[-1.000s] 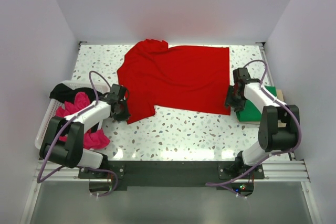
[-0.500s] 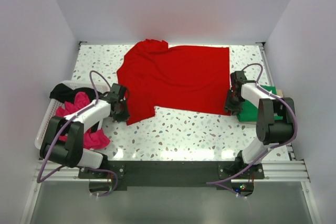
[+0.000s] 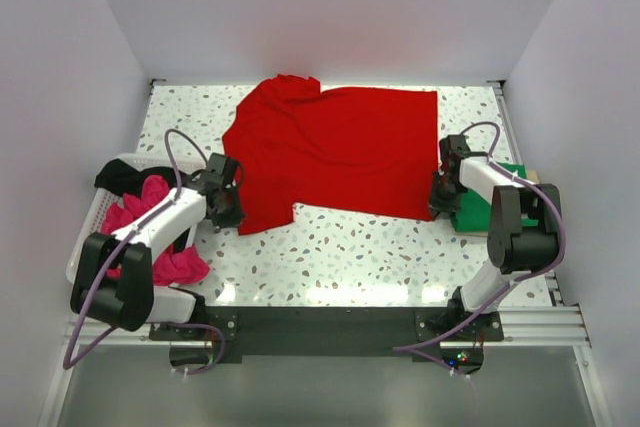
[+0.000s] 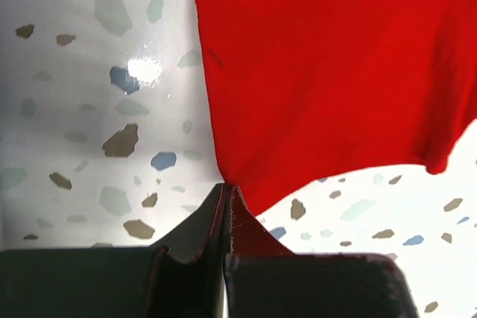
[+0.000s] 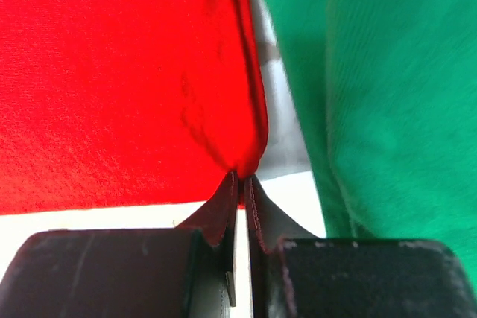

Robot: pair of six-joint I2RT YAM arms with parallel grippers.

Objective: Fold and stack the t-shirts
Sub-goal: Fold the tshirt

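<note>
"Where was the red t-shirt point(image 3: 340, 147)?"

"Flat on the table point(image 3: 350, 247). Its long way went left to right, with the bunched end at the left."

"And the grippers?"

"The left gripper point(image 4: 226, 188) pinched its near left corner tight. The right gripper point(image 5: 242, 176) pinched its near right corner."

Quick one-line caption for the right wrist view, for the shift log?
Right gripper shut on a corner of the red t-shirt, with the green t-shirt alongside.
</note>
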